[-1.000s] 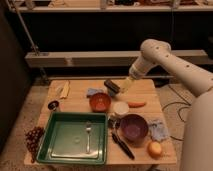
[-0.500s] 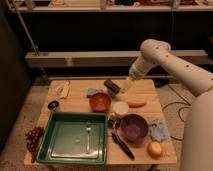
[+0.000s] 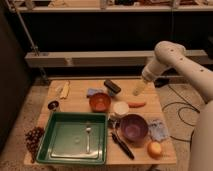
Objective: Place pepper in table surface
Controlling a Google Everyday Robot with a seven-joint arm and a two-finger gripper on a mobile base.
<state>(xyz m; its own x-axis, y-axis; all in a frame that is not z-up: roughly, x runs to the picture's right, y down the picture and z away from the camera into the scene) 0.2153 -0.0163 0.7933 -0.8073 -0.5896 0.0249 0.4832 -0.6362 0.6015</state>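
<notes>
A small, tapered orange-red pepper (image 3: pixel 136 104) is seen lying on the light tan wooden plank table surface (image 3: pixel 77 102), right of centre. The pale gripper (image 3: pixel 139 90) is held well above it; its opening cannot be told.

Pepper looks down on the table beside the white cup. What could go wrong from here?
1. The gripper hangs well above the pepper. A low sideways move could knock it along the table surface.
2. The pepper lies close to the white cup and the purple bowl, so a nudge might push it against them.
</notes>
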